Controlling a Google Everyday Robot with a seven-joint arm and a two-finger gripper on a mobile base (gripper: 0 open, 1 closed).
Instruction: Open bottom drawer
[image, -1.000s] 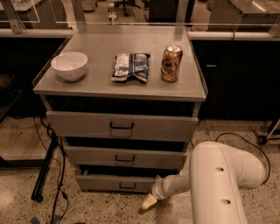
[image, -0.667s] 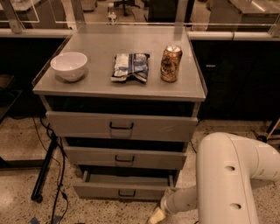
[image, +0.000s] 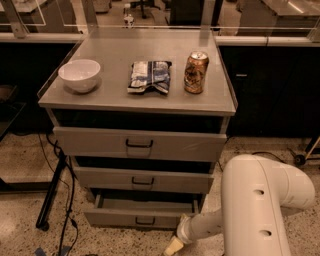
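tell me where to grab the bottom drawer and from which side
Take the black bar handle centred on the bottom drawer front, coming from the front: the bar runs horizontal and the drawer slides outward. The pincer hangs near the floor, close by.

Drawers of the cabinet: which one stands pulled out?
The bottom drawer, lowest of three: its side walls show behind the front, unlike the middle drawer and top drawer. The pincer hangs off its front corner.
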